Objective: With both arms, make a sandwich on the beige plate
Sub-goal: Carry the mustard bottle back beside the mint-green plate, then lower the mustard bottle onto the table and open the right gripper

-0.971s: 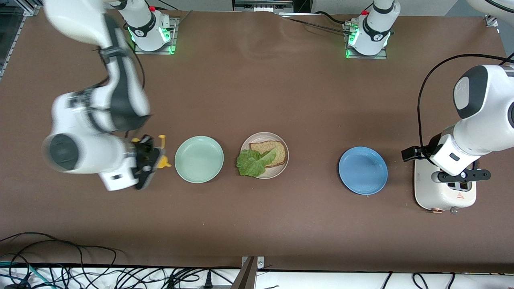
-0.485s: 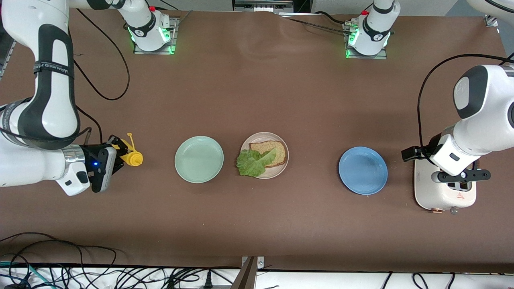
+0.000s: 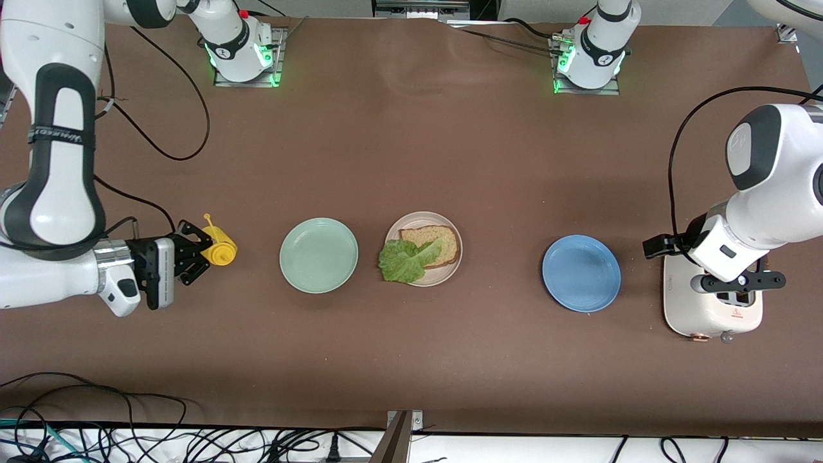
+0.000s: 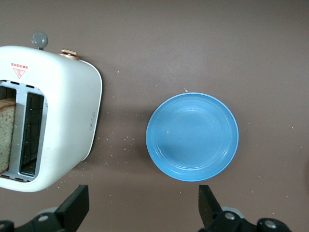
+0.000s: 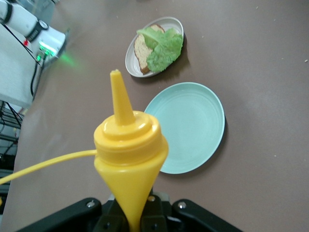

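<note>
since 0.5 s ago, right gripper (image 3: 196, 252), clamped on yellow bottle (image 3: 219, 248), has swung it away from mint plate (image 3: 318, 255). left gripper (image 4: 143, 212) hangs spread over toaster (image 3: 710, 308). beige plate (image 3: 450, 227) holds 1 bread slice (image 3: 442, 241) and lettuce (image 3: 405, 260) mid-counter.

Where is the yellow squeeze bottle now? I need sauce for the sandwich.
The yellow squeeze bottle is held in the right claw at the right arm's end of the table, beside the mint-green plate.
</note>
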